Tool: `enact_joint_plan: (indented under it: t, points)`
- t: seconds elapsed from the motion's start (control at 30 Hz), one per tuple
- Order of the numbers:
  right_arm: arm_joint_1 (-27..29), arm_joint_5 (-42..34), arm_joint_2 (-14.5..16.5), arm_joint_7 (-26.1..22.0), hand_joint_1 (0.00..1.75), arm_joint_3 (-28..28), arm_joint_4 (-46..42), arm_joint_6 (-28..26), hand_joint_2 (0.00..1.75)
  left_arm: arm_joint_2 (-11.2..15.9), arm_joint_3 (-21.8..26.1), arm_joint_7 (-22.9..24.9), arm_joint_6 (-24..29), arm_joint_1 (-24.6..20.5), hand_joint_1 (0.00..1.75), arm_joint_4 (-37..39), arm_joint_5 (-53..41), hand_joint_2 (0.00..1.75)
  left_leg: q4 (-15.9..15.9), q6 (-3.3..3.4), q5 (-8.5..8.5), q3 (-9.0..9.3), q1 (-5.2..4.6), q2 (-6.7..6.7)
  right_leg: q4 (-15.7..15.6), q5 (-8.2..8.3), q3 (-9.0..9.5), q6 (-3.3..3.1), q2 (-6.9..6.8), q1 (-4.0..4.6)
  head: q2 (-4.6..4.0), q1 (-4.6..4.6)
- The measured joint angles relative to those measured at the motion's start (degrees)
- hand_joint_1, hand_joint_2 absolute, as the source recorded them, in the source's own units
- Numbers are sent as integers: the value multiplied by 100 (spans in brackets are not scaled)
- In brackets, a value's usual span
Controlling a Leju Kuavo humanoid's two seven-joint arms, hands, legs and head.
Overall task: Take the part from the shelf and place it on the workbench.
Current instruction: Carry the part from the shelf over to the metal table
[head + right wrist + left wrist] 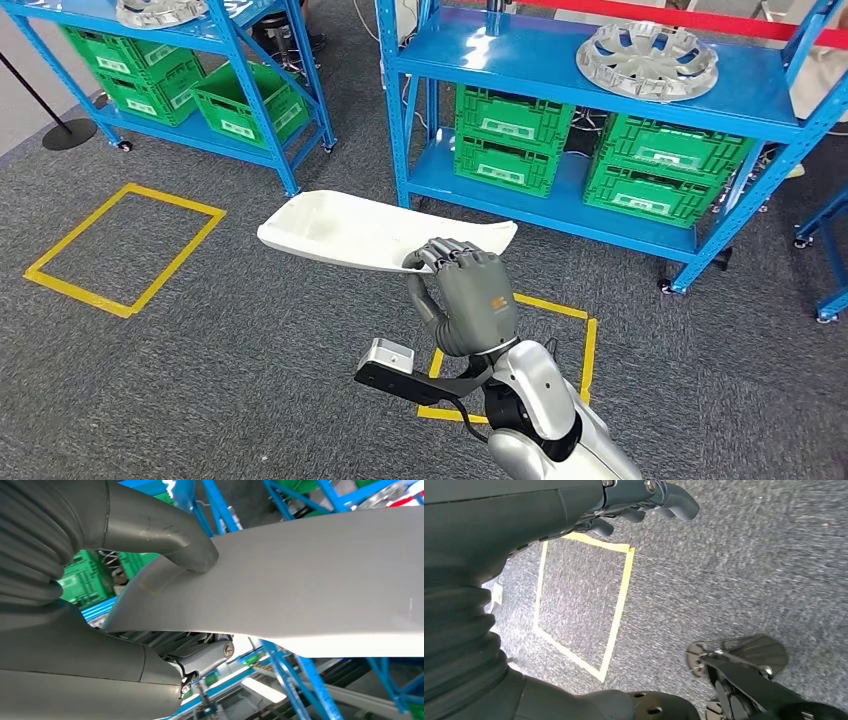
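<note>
Right hand [468, 290] clamps edge of long white moulded part [370, 232], fingers on top, thumb beneath. Part off blue shelf [600, 75], carried level over carpet. Left hand [644, 500] hangs empty, fingers curled in. Pickup done; carry and placing on workbench remain.

No text can be read: the white labels on the green crates [512, 135] are illegible.

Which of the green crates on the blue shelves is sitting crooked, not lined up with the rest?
The green crate on the bottom level of the left shelf, out near its front corner, is turned at an angle. The others sit square in neat stacks.
</note>
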Motion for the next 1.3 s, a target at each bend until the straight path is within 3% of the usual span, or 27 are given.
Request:
enact_joint_plan:
  t: [0.07, 0.1, 0.2, 0.27, 0.33, 0.37, 0.4, 0.43, 0.47, 0.5, 0.57, 0.63, 0.7, 0.77, 0.87, 0.9, 0.93, 0.97, 1.03, 1.1, 1.13, 1.2, 1.3]
  points:
    - [-42, -3, 16, -14, 175, 2, 11, 46, 175, 3, -9, 23, 2, -7, 0, -2, -26, 175, -705, 66, 217, 376, -41, 179, 5, -13, 19, 40, -82, 24, 0, 1]
    - [-72, -4, 26, -24, 175, 5, 22, 67, 175, 4, -14, 26, 8, -10, 0, -2, -28, 175, -869, 98, 245, 447, -61, 226, 4, -15, 25, 70, -119, 32, 0, 3]
    - [-211, -56, 59, -81, 175, 20, 72, 146, 175, 7, -18, -15, 22, 9, 0, -2, -10, 175, -945, 185, 276, 428, -69, 111, -4, -22, 43, 175, -191, 25, 0, 6]
    - [-352, -124, 85, -111, 175, 43, 127, 201, 175, 15, -17, -70, 26, 11, 0, -3, 34, 175, -996, 252, 328, 452, -39, 19, 239, -196, -52, 226, 1, 10, 0, 16]
    - [-481, -179, 101, -114, 175, 91, 218, 252, 175, 23, -16, -136, 33, -5, 0, -5, 98, 175, -1008, 292, 360, 449, -25, -80, 933, -561, -373, 249, 259, -3, -1, 30]
    - [-525, -198, 104, -115, 175, 119, 269, 277, 175, 25, -16, -154, 42, -10, 0, -6, 124, 175, -1004, 299, 365, 439, -26, -137, 1314, -711, -558, 255, 315, -3, -1, 36]
    - [-560, -217, 113, -117, 175, 150, 323, 302, 175, 25, -16, -156, 60, -9, 0, -6, 142, 175, -997, 301, 367, 432, -26, -202, 1563, -767, -687, 259, 336, -5, 0, 37]
    - [-595, -235, 124, -127, 175, 178, 372, 325, 175, 25, -16, -142, 83, -5, 0, -6, 155, 175, -987, 299, 368, 427, -25, -267, 1602, -708, -719, 259, 343, -8, 0, 37]
    - [-638, -254, 140, -144, 175, 208, 419, 350, 175, 22, -15, -120, 112, 0, 0, -6, 162, 175, -972, 291, 366, 426, -21, -334, 1410, -546, -637, 258, 356, -17, 0, 37]
    - [-691, -278, 163, -168, 175, 239, 466, 374, 175, 19, -14, -98, 142, 1, 0, -6, 173, 175, -951, 274, 359, 424, -15, -400, 1035, -322, -464, 257, 396, -31, 0, 37]
    - [-807, -316, 229, -220, 175, 296, 570, 403, 175, 10, -9, -66, 193, -5, 0, -6, 205, 175, -894, 208, 339, 391, -14, -516, 327, -48, -139, 253, 559, -54, 0, 36]
    - [-913, -340, 320, -244, 175, 345, 685, 419, 175, 5, 3, -43, 221, -5, 0, -5, 231, 175, -876, 121, 342, 341, -11, -597, 87, -17, -52, 216, 634, -40, 1, 32]
    - [-997, -350, 409, -247, 175, 393, 771, 432, 175, 3, 16, -27, 227, 11, 0, -4, 239, 175, -899, 43, 361, 307, 11, -645, 61, 16, -60, 135, 551, -23, 0, 31]
    - [-1064, -357, 483, -257, 175, 430, 823, 447, 175, 2, 23, -10, 227, 17, 0, -4, 237, 175, -719, -14, 245, 207, 8, -493, 22, 40, -44, 53, 455, -32, -1, 9]
    - [-1108, -372, 534, -231, 175, 443, 886, 475, 175, -1, 25, 64, 227, 1, 0, -3, 179, 175, 306, -65, -260, -291, 4, -159, 6, 29, -36, -15, 275, -11, 0, -19]
    - [-1109, -375, 538, -209, 175, 445, 910, 479, 175, -1, 25, 92, 228, 3, 0, -3, 151, 175, 606, -72, -355, -438, 8, -125, 7, 23, -35, -24, 211, 1, 0, -19]
    - [-1110, -376, 538, -189, 175, 446, 932, 477, 175, 2, 25, 115, 228, 10, 0, -3, 127, 175, 709, -72, -340, -487, 10, -110, 8, 19, -31, -28, 154, 9, 0, -20]
    - [-1110, -377, 539, -177, 175, 447, 947, 474, 175, 7, 25, 130, 228, 17, 0, -4, 113, 175, 574, -65, -218, -414, 10, -96, 8, 14, -24, -27, 102, 14, 0, -20]
    - [-1110, -376, 538, -165, 175, 447, 962, 461, 175, 19, 25, 132, 232, 23, 0, -7, 99, 175, -204, -24, 148, -5, -4, 28, 9, -4, 5, -9, 10, 21, 0, -20]
    - [-1100, -366, 534, -144, 175, 446, 963, 432, 175, 25, 25, 106, 246, 10, 0, -9, 98, 175, -808, 48, 334, 317, -47, 155, 9, -25, 26, 38, -62, 42, 1, -19]
    - [-1089, -353, 532, -130, 175, 445, 963, 411, 175, 25, 25, 93, 255, 5, 0, -9, 98, 175, -904, 82, 339, 361, -69, 175, 6, -30, 31, 67, -92, 49, 0, -17]
    - [-1049, -295, 530, -86, 175, 443, 956, 374, 175, 25, 25, 69, 270, 7, 0, -10, 99, 175, -923, 149, 361, 354, -73, 85, -14, -37, 40, 131, -151, 54, 1, -15]
    - [-946, -163, 516, -11, 175, 434, 888, 352, 175, 27, 26, 36, 276, 5, 0, -11, 86, 175, -997, 248, 414, 391, -28, -22, 230, -227, -46, 218, 56, 33, 1, -10]
